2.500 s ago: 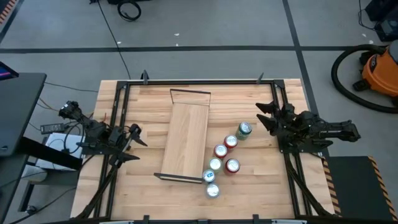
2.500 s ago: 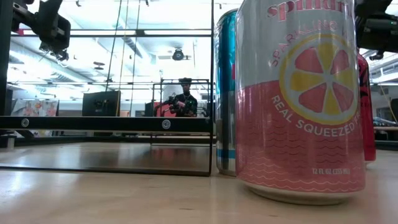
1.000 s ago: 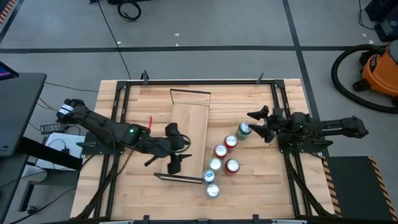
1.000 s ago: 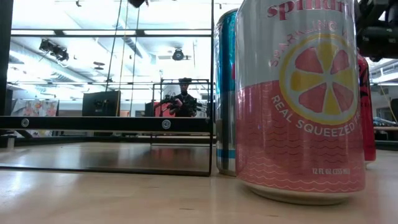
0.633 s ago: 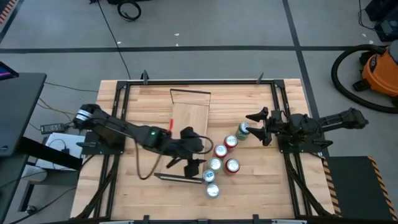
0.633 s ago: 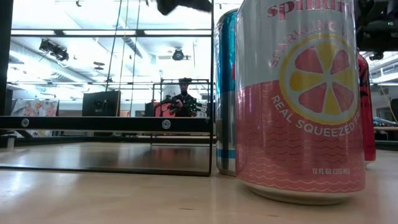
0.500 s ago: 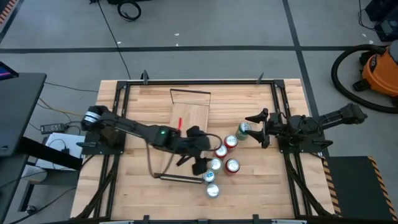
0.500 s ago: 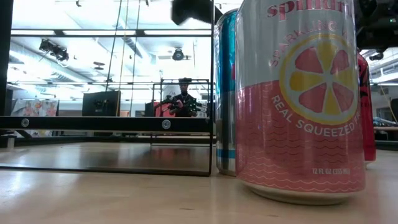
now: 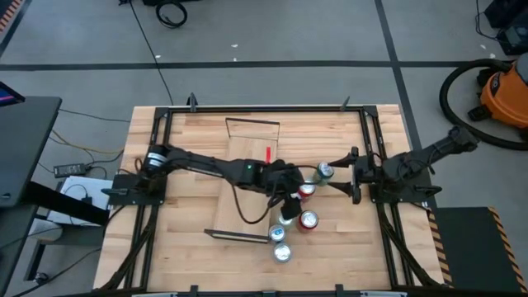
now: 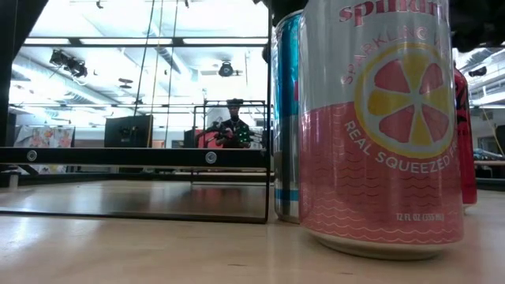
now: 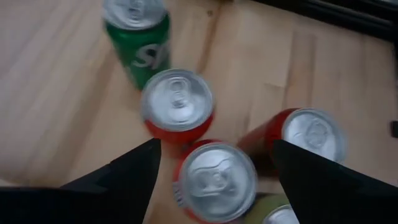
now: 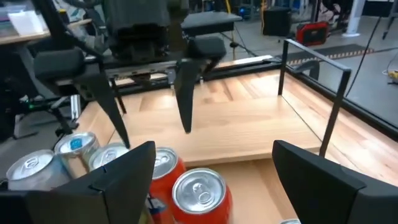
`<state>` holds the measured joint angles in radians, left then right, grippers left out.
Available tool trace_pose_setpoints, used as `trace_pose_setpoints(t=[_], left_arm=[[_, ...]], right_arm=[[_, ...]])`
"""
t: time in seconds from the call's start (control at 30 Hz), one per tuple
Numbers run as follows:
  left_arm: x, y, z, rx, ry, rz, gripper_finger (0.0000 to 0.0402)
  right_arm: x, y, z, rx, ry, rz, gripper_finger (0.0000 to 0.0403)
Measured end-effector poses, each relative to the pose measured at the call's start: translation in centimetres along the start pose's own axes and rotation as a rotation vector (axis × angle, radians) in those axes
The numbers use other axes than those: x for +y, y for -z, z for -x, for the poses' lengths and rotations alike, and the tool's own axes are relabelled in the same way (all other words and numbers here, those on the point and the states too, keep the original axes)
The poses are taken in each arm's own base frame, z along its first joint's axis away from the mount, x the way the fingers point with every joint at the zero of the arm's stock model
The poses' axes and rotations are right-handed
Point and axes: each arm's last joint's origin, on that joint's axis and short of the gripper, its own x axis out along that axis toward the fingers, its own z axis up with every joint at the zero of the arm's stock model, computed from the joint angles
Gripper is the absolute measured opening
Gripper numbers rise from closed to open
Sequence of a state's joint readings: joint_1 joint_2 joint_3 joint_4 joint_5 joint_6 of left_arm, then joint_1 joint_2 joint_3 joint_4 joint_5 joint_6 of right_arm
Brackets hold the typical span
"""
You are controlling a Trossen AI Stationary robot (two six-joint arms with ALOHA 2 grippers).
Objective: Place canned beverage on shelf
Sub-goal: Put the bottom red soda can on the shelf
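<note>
Our left gripper (image 9: 288, 200) spread-fingered above upright cans (image 9: 306, 190) beside the shelf (image 9: 247, 165), plank running front-to-back, right gripper (image 9: 342, 172) splayed beyond the cans.

1. I see even overhead light on the tabletop (image 9: 190, 247); shadows are faint.
2. Low view: ceiling windows blow out white, and the near pink can (image 10: 379, 126) looms slightly soft.
3. Left wrist view is motion-blurred; the green can (image 11: 140, 37) smears.
4. Right wrist view is fairly sharp and bright.
</note>
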<state>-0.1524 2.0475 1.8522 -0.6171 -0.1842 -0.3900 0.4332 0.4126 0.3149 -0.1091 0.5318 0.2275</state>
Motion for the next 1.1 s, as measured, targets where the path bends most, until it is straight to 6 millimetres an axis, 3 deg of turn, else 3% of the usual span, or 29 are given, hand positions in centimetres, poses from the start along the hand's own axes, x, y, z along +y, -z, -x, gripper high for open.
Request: trace_pose_setpoints(t=[0.37, 0.53, 0.87, 1.1], left_arm=[[-0.3, 0.0, -1.3, 0.011, -0.015, -0.015, 0.0319], [0.0, 0.4, -1.8, 0.023, -0.091, -0.105, 0.0319], [-0.3, 0.5, -2.0, 0.037, -0.016, -0.073, 0.0319], [-0.2, 0.6, -2.0, 0.057, -0.022, -0.073, 0.0350]], right_arm=[[0.7, 0.7, 0.2, 0.018, 0.018, 0.071, 0.0334], [0.7, 0.7, 0.2, 0.018, 0.019, 0.078, 0.0334], [0.7, 0.7, 0.2, 0.019, 0.019, 0.061, 0.0334], [0.7, 0.7, 0.2, 0.014, 0.018, 0.052, 0.0334]])
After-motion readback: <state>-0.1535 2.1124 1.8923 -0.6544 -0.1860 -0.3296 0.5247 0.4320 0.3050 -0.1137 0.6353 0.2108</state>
